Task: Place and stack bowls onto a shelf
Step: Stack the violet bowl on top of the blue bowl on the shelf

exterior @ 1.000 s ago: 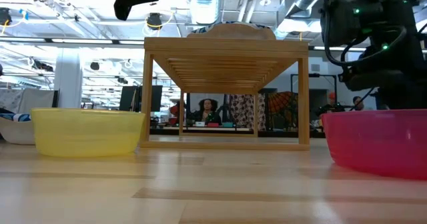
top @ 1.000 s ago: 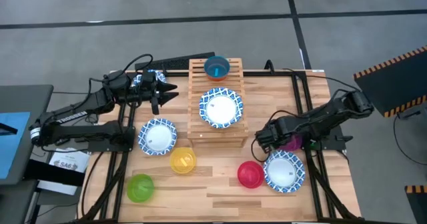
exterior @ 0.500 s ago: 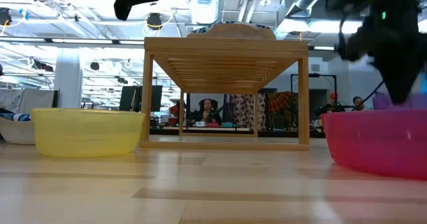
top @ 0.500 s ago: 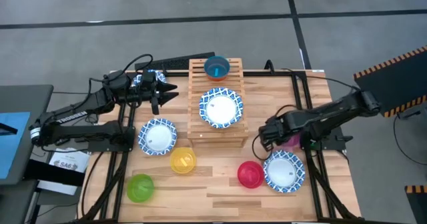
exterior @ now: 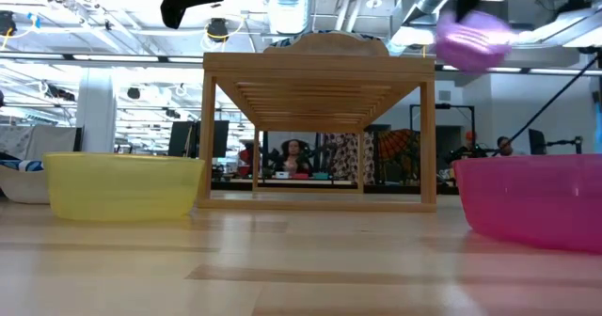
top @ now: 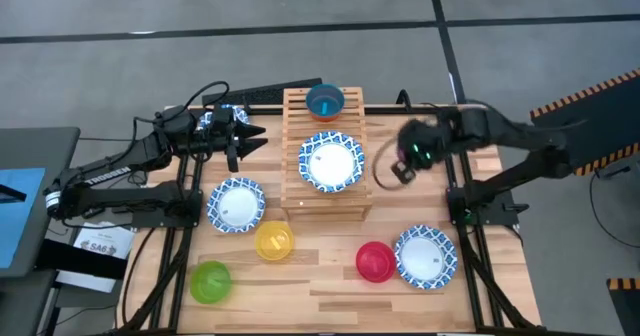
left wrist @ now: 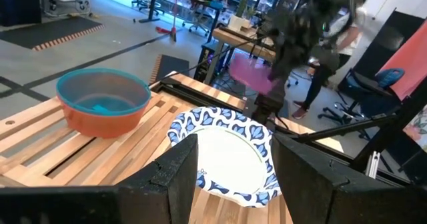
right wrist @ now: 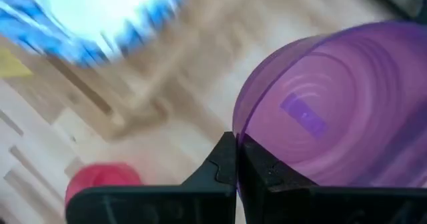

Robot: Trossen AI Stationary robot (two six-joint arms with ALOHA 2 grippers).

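Writing: white lettering runs along the left arm in the high view, too small to read.
Right gripper [top: 402, 166]: raised at 3 o'clock of the shelf [top: 325, 208], fingers clamped on the rim of the purple bowl [right wrist: 333, 111].
Purple bowl: tilted, rim pinched between the fingers, above shelf-top height in the low view.
Left gripper [top: 236, 136]: jaws apart, holding nothing, at 9 o'clock of the shelf.
Shelf load: teal bowl [top: 325, 101] at 12 o'clock, patterned bowl [top: 331, 162] mid-shelf.

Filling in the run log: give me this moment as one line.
right hand: shut on small purple plastic bowl, raised beside slatted wooden shelf | left hand: open, waiting left of shelf
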